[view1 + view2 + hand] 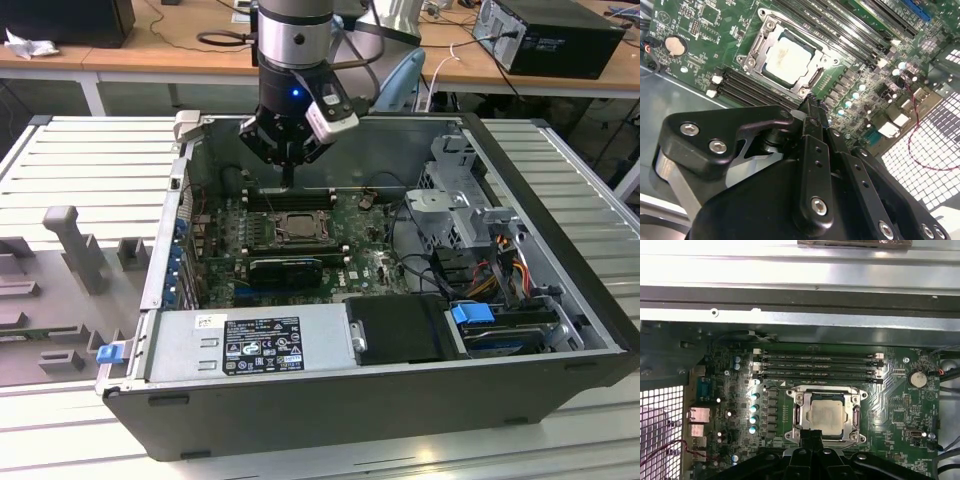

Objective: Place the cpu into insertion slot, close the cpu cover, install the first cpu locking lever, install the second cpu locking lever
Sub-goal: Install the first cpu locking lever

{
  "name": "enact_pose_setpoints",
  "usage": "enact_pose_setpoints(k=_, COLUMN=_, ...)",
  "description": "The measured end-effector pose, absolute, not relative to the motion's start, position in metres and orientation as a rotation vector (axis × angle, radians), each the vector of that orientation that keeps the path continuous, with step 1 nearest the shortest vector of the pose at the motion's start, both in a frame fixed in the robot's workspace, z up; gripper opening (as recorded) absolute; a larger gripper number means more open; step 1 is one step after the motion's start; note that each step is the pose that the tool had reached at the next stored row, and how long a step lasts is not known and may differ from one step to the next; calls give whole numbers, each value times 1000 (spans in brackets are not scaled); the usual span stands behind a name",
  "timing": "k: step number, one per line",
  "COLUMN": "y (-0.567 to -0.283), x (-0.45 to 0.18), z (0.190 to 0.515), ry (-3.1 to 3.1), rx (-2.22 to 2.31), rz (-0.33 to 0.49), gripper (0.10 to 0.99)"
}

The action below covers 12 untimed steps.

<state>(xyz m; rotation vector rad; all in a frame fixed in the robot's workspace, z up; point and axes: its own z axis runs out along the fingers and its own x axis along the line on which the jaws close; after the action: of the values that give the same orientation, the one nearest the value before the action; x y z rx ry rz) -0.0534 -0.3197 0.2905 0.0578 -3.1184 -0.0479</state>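
Pressed together into one narrow, empty tip, the claw (810,435) hangs at the edge of the cpu cover (798,414), apparently poised to push rather than grip, with the cpu (826,413) seated in its window.

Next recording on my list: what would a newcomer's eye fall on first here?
In the exterior view, the black gripper reaches down into the open computer case, its shut tip just above the green motherboard. In both wrist views the pale cpu stands out mid-board, framed by the silvery cpu cover, with the gripper tip close beside that frame.
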Motion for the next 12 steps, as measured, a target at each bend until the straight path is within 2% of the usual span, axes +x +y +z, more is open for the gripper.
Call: enact_pose_setpoints(k=12, y=-320, x=-64, z=287, ry=-3118, rx=159, rz=-53, gripper=106)
